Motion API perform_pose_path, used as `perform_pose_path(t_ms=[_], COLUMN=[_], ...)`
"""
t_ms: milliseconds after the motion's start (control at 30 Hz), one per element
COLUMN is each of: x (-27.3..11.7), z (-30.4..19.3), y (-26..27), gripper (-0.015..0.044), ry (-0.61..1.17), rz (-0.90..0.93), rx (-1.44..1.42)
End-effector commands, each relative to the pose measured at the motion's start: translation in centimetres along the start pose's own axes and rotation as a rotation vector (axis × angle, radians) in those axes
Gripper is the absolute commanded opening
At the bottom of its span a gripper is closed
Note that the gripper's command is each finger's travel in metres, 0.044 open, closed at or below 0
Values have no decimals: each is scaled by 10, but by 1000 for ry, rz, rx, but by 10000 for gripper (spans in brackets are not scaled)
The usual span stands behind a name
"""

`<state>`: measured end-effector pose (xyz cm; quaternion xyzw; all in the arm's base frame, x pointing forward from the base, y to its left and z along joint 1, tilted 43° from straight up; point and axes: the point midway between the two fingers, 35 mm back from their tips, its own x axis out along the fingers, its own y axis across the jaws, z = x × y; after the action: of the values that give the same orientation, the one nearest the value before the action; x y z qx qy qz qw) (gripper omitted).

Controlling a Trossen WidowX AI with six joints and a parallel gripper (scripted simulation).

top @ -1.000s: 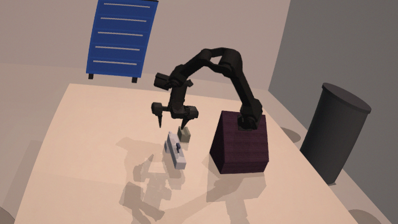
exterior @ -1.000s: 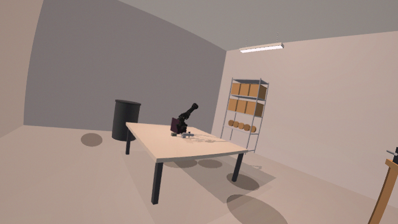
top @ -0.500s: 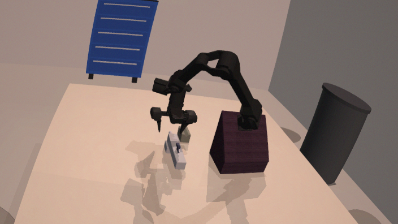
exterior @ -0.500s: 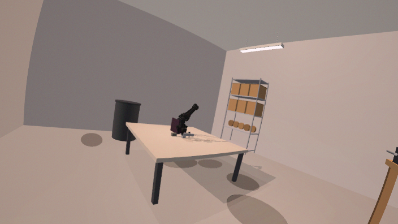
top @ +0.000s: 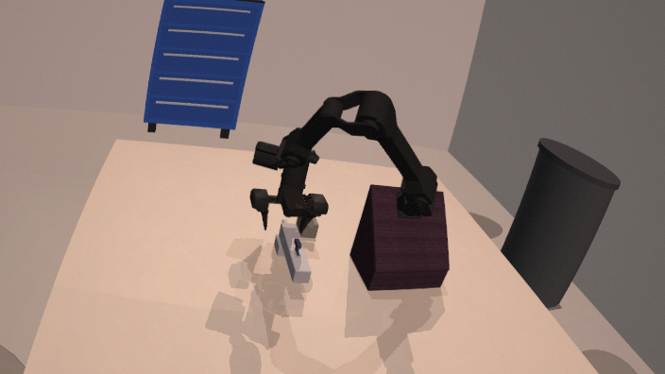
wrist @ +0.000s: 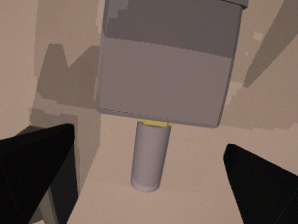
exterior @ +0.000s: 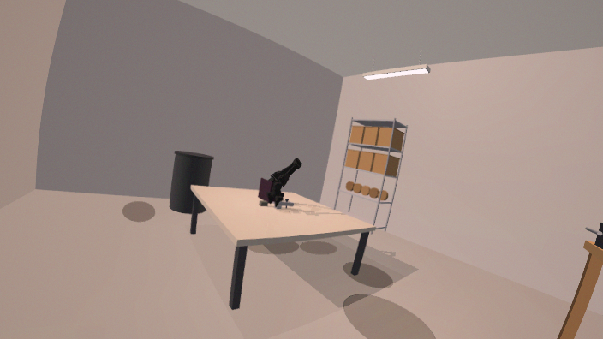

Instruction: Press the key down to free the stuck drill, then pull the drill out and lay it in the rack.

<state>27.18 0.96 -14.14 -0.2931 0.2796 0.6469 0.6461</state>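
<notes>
A long grey block (top: 301,275) (wrist: 165,82) lies on the table. The dark key (top: 298,246) is on its upper side; whether it is pressed down I cannot tell. The drill's grey round shank (wrist: 149,160) sticks out of the block's end, with a thin yellow band where they meet. My gripper (top: 284,228) (wrist: 150,141) is wide open and empty. Its fingers are on either side of the shank in the wrist view, not touching it. A small olive-grey block (top: 310,229) (exterior: 263,204), apparently the rack, stands beside the grey block, partly hidden by a finger.
The arm stands on a dark purple block (top: 408,246) (exterior: 265,189), to the right of the grey block in the top view. The table (top: 156,198) (exterior: 240,223) bears all of these. A dark bin (top: 548,236) (exterior: 190,184) and a blue drawer cabinet (top: 200,66) stand off the table.
</notes>
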Motion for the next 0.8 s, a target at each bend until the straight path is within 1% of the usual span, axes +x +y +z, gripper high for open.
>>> perform_pose_path(t_ms=[0,100,633,767], x=[7,9,6,6], z=[3,3,2,2], y=[1,1,1,1], gripper=[440,440,20,0], ry=[-6,-6,-2,-2], rz=[-1,-1,1,1], rx=[6,6,0,0])
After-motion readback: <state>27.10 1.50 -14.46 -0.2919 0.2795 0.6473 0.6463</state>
